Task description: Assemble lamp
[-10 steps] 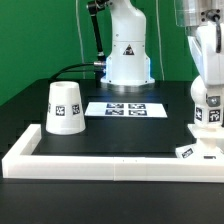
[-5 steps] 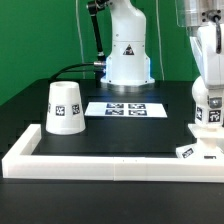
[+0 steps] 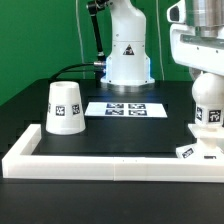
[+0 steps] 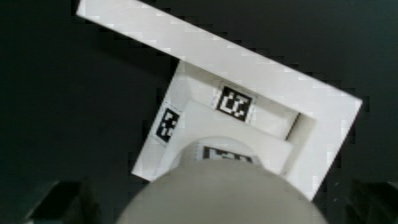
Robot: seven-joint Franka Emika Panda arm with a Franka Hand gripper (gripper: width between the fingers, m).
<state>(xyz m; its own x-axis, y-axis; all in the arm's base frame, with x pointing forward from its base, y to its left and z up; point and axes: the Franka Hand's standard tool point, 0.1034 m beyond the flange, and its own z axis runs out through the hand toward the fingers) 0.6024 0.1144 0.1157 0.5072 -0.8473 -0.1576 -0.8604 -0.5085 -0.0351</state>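
Black tabletop [image 3: 120, 135], green wall [image 3: 35, 30] behind it. The big white robot pedestal [image 3: 128, 50] sits at the back centre, with a black cable [image 3: 72, 71] running off it toward the exterior view's left.

A white L-shaped rail [image 3: 100, 165] borders the table along the front edge and up the exterior view's left side.

The arm's white wrist housing [image 3: 196, 40] hangs at the upper part of the exterior view's right, directly over the lamp stack.

The marker board [image 3: 125, 108] lies flat mid-table in front of the pedestal, with nothing on it.

Lamp parts:
- The white tapered cup-like plastic shade [image 3: 64, 106] stands on its wide end with the narrow end up and a tag facing the camera. It is on the exterior view's left, inside the rail corner and well apart from the other two parts.
- The flat angular white plastic base [image 3: 190, 150] lies in the front corner on the exterior view's right, tags up. In the wrist view it lies against the rail.
- The round white plastic bulb [image 3: 208, 108] stands upright on the base with a tag on its side. It is not on the shade or near it.

The gripper [image 4: 217, 205] is centred above the bulb. The dark fingers [image 4: 63, 200] are spread to either side of the bulb top, which fills the space between them. On that side a dark gap separates finger and bulb, so there is no pinch. The other finger is blurred at the frame edge, and contact there is not readable.
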